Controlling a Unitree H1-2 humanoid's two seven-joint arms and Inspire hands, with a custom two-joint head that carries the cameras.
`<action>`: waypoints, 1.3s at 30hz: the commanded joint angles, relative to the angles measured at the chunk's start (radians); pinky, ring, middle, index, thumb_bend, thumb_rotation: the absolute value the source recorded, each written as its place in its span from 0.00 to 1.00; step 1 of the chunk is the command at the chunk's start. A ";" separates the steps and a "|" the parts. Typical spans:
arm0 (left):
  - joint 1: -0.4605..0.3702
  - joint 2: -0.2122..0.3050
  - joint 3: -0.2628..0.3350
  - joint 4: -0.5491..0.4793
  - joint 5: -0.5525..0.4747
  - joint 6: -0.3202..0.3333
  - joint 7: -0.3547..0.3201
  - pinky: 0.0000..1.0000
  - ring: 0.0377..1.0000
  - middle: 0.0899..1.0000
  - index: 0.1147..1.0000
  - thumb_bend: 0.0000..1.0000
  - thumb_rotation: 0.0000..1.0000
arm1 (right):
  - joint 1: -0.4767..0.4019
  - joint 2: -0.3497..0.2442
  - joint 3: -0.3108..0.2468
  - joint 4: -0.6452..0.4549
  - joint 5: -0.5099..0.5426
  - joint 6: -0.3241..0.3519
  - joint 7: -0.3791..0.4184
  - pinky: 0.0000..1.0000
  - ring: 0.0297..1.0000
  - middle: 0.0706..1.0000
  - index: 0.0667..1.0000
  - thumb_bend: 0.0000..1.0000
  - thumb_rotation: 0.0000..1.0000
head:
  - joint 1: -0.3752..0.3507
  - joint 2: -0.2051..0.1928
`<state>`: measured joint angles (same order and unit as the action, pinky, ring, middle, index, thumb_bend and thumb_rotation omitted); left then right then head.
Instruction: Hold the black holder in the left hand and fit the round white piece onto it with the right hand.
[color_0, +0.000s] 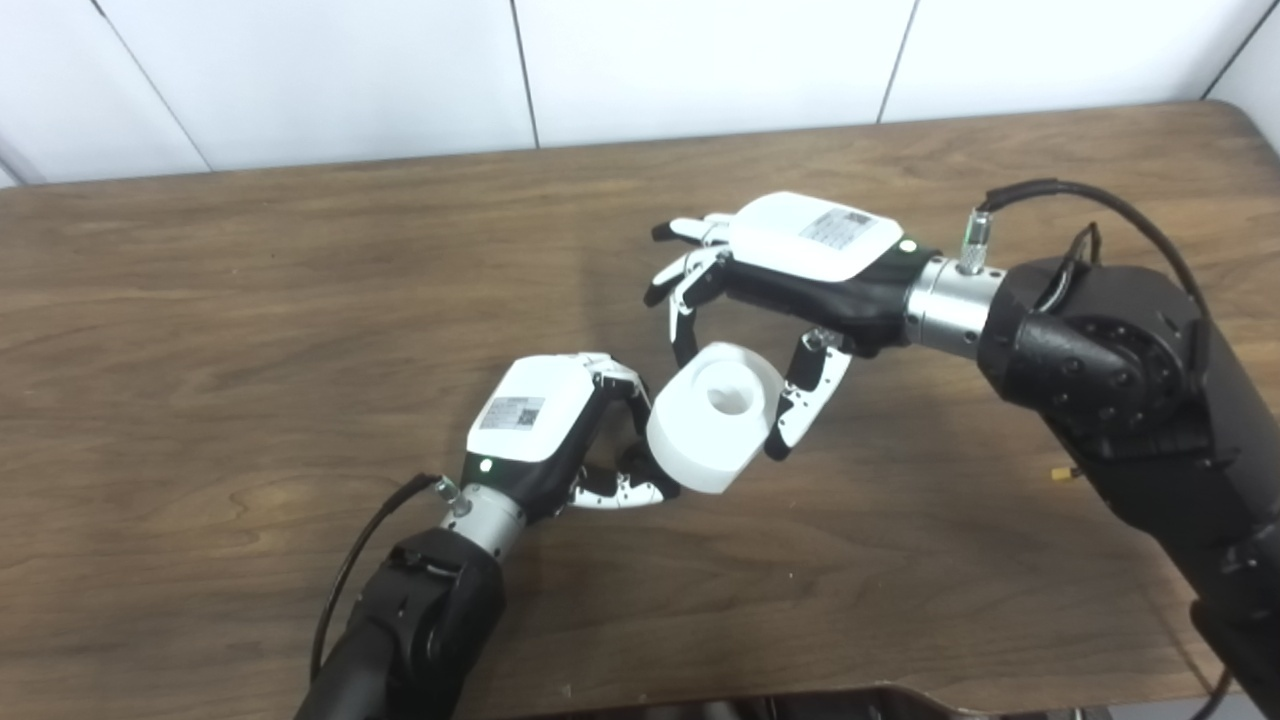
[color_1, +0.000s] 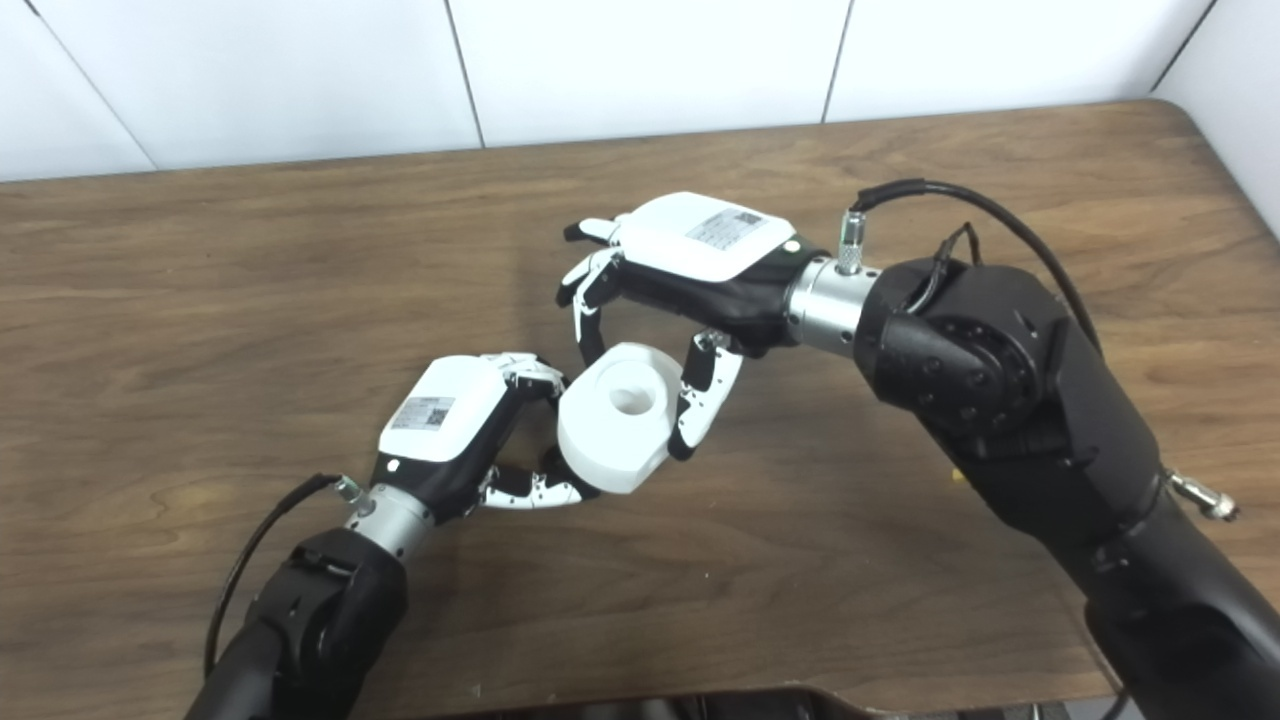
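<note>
White and round, one piece (color_0: 712, 416) with a hollow in its top face is sitting tilted above the wooden table (color_0: 250, 300), held up between the two robot hands. The hollow is showing nothing inside it, only a shadowed bottom.

Taking the round white piece as the landmark: the left hand (color_0: 560, 435) is lying just to its left and a little lower, with its fingers (color_0: 620, 488) curling tightly around something at the piece's left edge and touching the piece there. The black holder itself is not showing clearly; the pictures are not letting me tell it apart from the dark parts of the hand, so I cannot say what exactly this hand is pinching.

The right hand (color_0: 790, 270) is hanging above and to the right of the piece. Its thumb (color_0: 800, 405) is pressing on the right wall of the piece, and one bent finger (color_0: 685, 320) is coming down to its upper rim, so this hand is pinching the piece between them. The other fingers are spreading away to the left, apart from the piece.

Counting: one white piece, two hands, one table.
</note>
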<state>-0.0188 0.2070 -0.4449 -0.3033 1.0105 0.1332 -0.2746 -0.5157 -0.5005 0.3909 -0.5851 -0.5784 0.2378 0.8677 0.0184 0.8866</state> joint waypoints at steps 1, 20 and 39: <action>0.039 0.023 -0.007 0.035 0.025 0.048 -0.081 0.80 0.82 0.68 0.42 0.52 0.05 | -0.027 -0.011 -0.013 -0.009 -0.015 -0.034 -0.023 0.97 0.99 0.81 0.45 0.52 0.13 | 0.001 0.001; 0.044 0.000 -0.007 0.029 0.044 0.069 -0.108 0.77 0.83 0.70 0.42 0.52 0.05 | -0.010 0.023 -0.016 -0.015 -0.042 -0.087 -0.013 0.94 1.00 0.82 0.45 0.52 0.13 | -0.009 -0.025; 0.050 -0.002 -0.009 0.032 0.051 0.060 -0.097 0.80 0.82 0.69 0.42 0.52 0.05 | 0.021 0.047 -0.012 0.000 -0.068 -0.099 -0.022 1.00 0.99 0.83 0.45 0.52 0.13 | -0.031 -0.019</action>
<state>-0.0130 0.1783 -0.4443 -0.3159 1.0470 0.1593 -0.3008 -0.4727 -0.4547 0.3897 -0.5809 -0.6442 0.1522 0.8669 -0.0107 0.8667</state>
